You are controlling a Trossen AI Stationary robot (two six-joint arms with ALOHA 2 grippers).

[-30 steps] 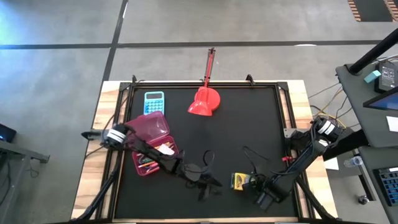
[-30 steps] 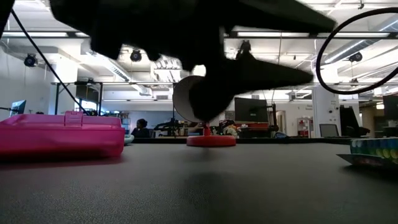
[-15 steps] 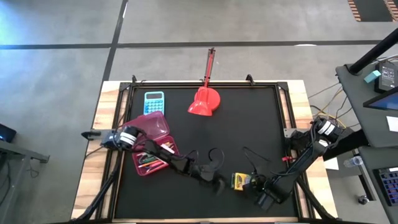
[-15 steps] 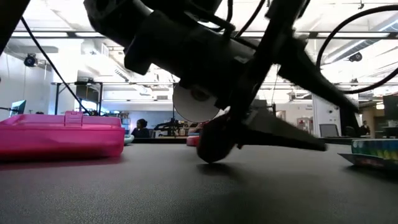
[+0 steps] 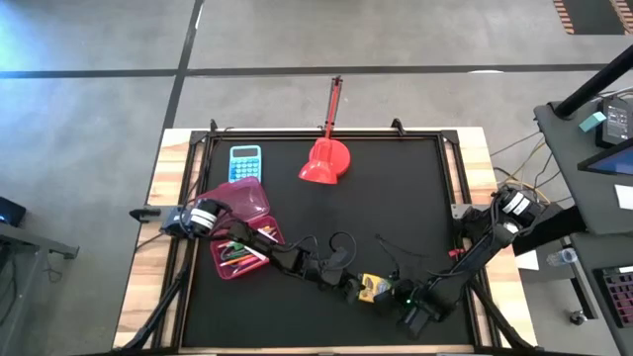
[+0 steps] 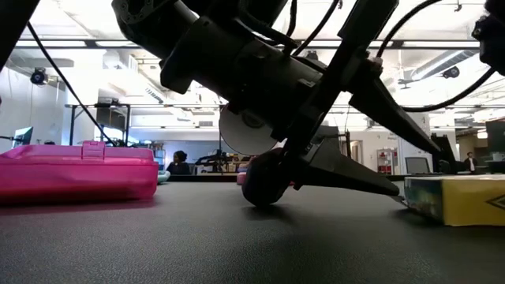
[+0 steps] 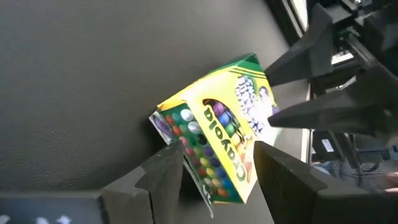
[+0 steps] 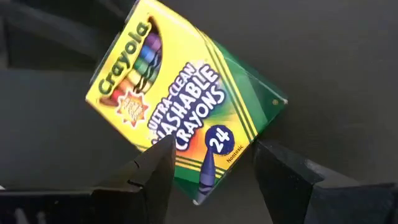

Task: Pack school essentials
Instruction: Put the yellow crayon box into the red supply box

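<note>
Near the table's front edge, both spread claws (image 5: 354,287) (image 5: 404,298) flank the tilted crayon box (image 5: 374,288).

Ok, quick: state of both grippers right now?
Left gripper: open, fingers either side of the crayon box.
Right gripper: open around the same box.

crayon box (image 8: 186,106): yellow/green | case (image 5: 242,222): pink | calc (image 5: 245,161): lt blue

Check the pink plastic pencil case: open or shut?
Open. In the high view the pink plastic pencil case has its lid folded back toward the light-blue calculator, with pencils showing in its tray.
</note>
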